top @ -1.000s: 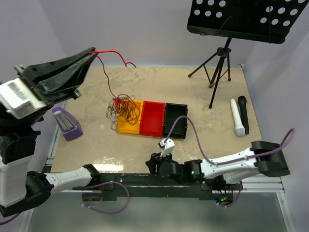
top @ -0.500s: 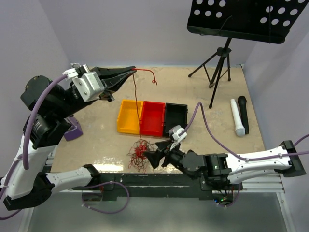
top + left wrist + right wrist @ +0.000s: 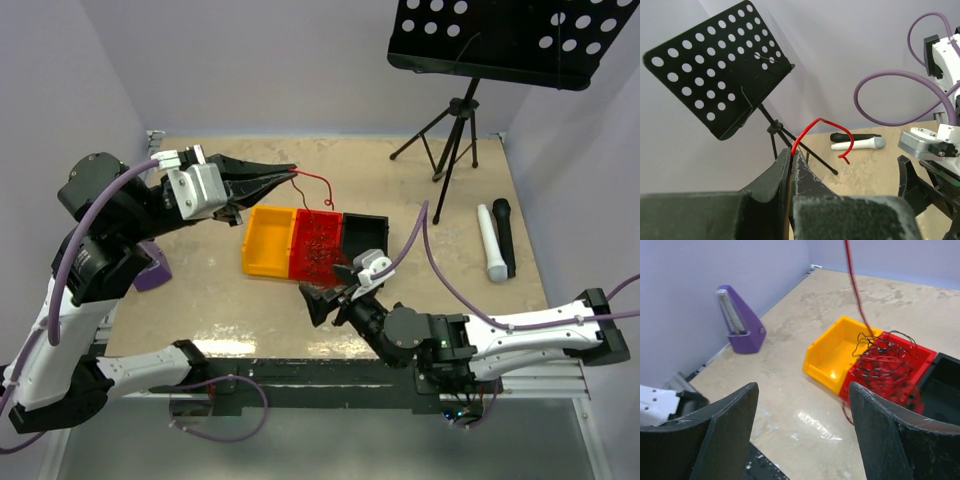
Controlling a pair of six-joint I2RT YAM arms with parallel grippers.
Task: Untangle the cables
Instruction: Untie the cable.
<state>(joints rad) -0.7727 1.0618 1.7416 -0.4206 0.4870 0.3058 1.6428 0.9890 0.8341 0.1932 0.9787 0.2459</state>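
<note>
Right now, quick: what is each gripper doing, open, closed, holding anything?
Left gripper: closed on a red strand of the cables.
Right gripper: open, holding nothing.

Beige table (image 3: 200, 290) bearing yellow bin (image 3: 266, 240), red bin (image 3: 312, 222), black bin (image 3: 361, 230), purple metronome (image 3: 738, 322), music stand (image 3: 452, 140), white microphone (image 3: 489, 245), black microphone (image 3: 503, 230).

three plastic bins, yellow (image 3: 266, 243), red (image 3: 302, 262), black (image 3: 365, 240); two microphones, white (image 3: 489, 243) and black (image 3: 503, 232); one purple metronome (image 3: 740, 322); one black perforated music stand (image 3: 510, 40); one red-and-dark wire snarl (image 3: 885, 365).
</note>
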